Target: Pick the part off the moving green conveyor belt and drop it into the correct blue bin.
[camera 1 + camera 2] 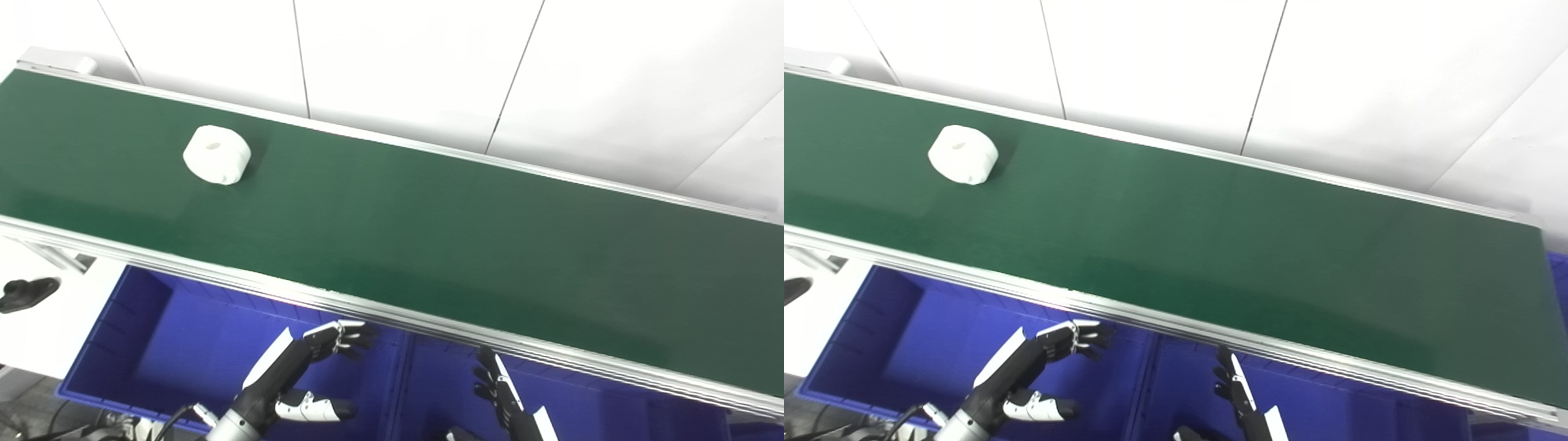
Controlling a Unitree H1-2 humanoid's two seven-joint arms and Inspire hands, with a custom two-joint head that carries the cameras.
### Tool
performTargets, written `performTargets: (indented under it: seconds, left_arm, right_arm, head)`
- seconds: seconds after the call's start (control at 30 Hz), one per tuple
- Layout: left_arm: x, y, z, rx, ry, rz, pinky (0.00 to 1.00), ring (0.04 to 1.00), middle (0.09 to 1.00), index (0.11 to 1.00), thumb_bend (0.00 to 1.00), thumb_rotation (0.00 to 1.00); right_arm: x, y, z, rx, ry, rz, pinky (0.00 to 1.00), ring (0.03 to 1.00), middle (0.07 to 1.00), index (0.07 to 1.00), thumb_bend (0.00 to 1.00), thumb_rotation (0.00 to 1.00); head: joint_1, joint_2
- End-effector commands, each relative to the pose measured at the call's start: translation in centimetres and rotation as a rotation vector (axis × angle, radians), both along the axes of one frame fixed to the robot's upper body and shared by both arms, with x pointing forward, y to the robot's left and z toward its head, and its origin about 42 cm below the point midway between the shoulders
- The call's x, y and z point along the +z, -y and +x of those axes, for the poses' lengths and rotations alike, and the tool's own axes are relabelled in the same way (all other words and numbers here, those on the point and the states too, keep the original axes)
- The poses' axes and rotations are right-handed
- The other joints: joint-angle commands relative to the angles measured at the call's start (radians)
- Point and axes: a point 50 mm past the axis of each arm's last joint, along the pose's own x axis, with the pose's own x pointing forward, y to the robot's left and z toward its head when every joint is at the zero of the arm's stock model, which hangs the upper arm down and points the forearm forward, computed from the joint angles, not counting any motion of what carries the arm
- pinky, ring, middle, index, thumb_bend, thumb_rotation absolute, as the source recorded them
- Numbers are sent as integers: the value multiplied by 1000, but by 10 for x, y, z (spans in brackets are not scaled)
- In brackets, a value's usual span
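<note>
White part lying on green conveyor belt at far left, left hand spread empty over blue bin, right hand partly cropped, fingers extended, bins half hidden by belt frame

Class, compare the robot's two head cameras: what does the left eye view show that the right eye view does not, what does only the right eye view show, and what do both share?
Only the left eye view shows the whole dark object at the left edge, below the belt; the right eye view cuts most of it off. Only the right eye view shows the belt's right end. Both share the white part on the green conveyor belt, the blue bins below its near rail, and the left hand and right hand, both open and holding nothing.
</note>
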Motion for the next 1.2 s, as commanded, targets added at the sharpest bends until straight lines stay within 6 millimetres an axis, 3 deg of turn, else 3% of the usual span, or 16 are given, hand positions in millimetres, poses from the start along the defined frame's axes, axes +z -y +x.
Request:
performTargets:
  seconds: [0.0,0.2,0.27,0.43,0.67,0.83,1.03,1.17]
  left_arm:
    - [25,-4,9,13,129,0,616,699,787,748,831,629]
    - [59,-12,34,-35,294,60,652,731,787,752,845,608]
    - [68,-18,43,-47,336,102,669,757,800,762,831,584]
    - [85,-30,70,-44,404,176,681,769,814,768,830,536]
    - [110,-47,112,-14,465,326,692,793,855,803,840,575]
    - [117,-54,141,-1,477,429,728,817,881,835,768,596]
    - [122,-68,170,50,467,520,755,850,901,854,727,589]
    - [125,-80,190,94,450,604,770,871,916,872,755,619]
  right_arm:
    - [6,-3,3,-6,79,39,858,929,969,981,605,590]
    - [2,-4,4,-13,93,44,847,920,965,976,604,596]
    - [0,-5,4,-12,100,45,843,918,963,972,593,580]
    - [-4,-3,7,3,102,31,835,914,949,958,619,615]
    - [-9,-3,12,19,102,27,820,891,941,957,615,631]
    - [-16,-3,16,13,94,22,810,880,911,949,647,646]
    - [-18,-2,19,31,95,16,805,874,911,951,633,641]
    - [-17,-3,19,29,107,11,791,868,895,943,652,653]
  head:
    - [3,-12]
    - [11,-31]
    - [17,-60]
    - [35,-91]
    - [37,-119]
    - [48,-156]
    - [43,-154]
    - [44,-158]
